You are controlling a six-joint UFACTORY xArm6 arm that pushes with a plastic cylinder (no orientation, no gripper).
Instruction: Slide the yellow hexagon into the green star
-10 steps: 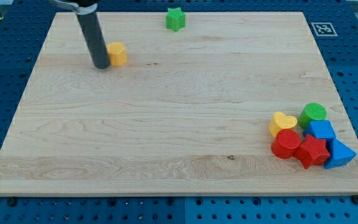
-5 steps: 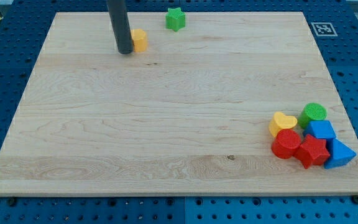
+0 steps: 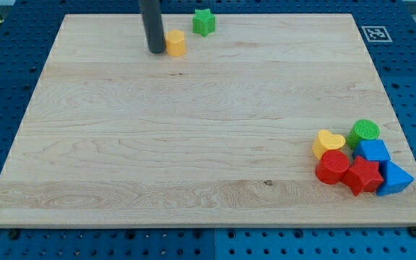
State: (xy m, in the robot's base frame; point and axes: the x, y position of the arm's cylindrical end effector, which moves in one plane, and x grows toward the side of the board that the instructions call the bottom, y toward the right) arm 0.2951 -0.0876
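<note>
Camera view shows the tip, no hand to open, pressed against the yellow hexagon from the view's left; the green star sits up-right nearby. Pushing slightly from below would steer it truer.

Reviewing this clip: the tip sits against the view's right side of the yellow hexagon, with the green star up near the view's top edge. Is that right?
Not quite. In the camera view my tip sits against the view's left side of the yellow hexagon, not its right. The green star is indeed near the view's top edge, to the hexagon's upper right.
</note>
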